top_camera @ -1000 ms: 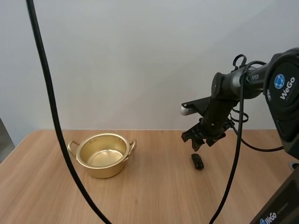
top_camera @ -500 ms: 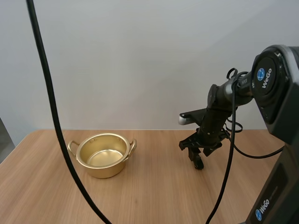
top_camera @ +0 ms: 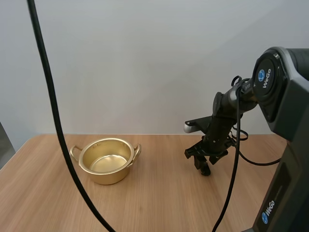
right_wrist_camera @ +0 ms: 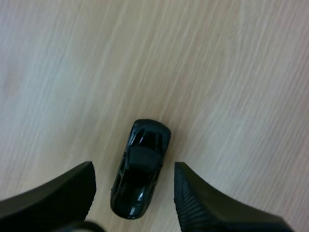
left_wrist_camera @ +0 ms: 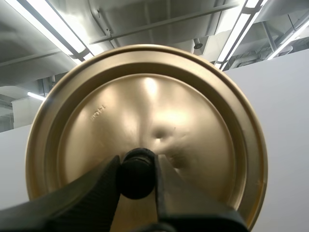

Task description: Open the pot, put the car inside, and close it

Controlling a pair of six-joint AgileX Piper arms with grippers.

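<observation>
Here the right gripper [right_wrist_camera: 134,168] straddles the car [right_wrist_camera: 141,164], gaps at both sides.

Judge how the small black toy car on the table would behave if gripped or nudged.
The toy car looks rigid and glossy, so it may slip in the open right hand straddling it. On the smooth wooden table it would probably roll if nudged lengthwise. It is narrower than the hand's gap, so likely light.

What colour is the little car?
The car is glossy black, clearest in the right wrist view.
</observation>
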